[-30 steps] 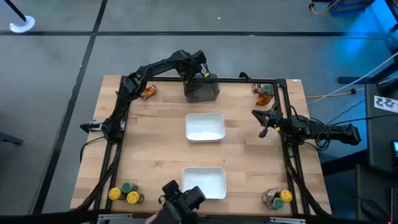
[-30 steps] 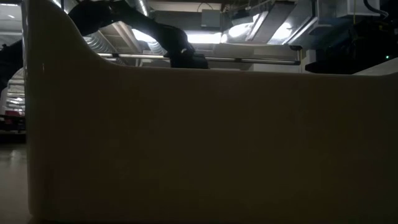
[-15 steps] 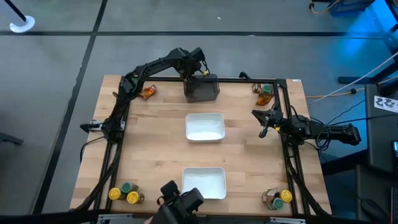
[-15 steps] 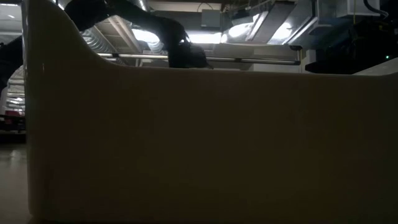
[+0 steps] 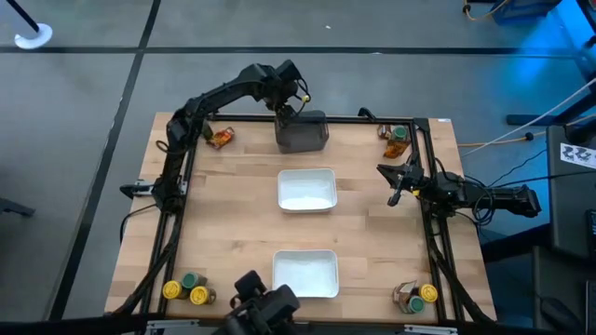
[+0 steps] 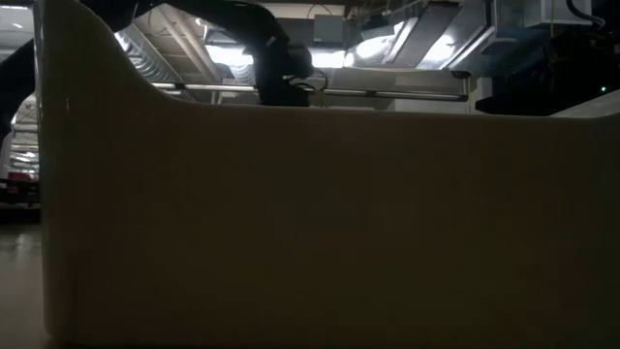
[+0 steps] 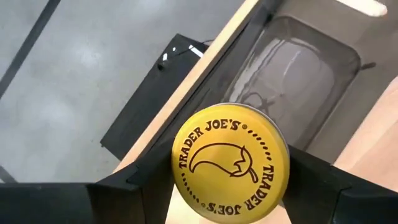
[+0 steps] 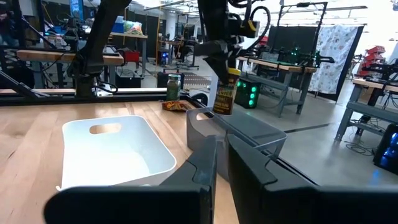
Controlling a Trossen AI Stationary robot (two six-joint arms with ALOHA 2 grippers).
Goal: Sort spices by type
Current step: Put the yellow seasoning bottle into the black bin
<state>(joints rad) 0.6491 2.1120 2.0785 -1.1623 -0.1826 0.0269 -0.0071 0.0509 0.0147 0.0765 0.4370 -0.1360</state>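
Left gripper (image 5: 287,104) clamped on a yellow-lid jar (image 7: 230,163), held over the 12 o'clock table edge just above the dark grey bin (image 5: 302,132), while right gripper (image 5: 395,183) sits at 3 o'clock, fingers nearly closed, holding nothing.

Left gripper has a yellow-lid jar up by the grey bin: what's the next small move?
Probably lower it. The left gripper holds the yellow-lid jar above the dark grey bin's left rim, so bring it over the opening before releasing.
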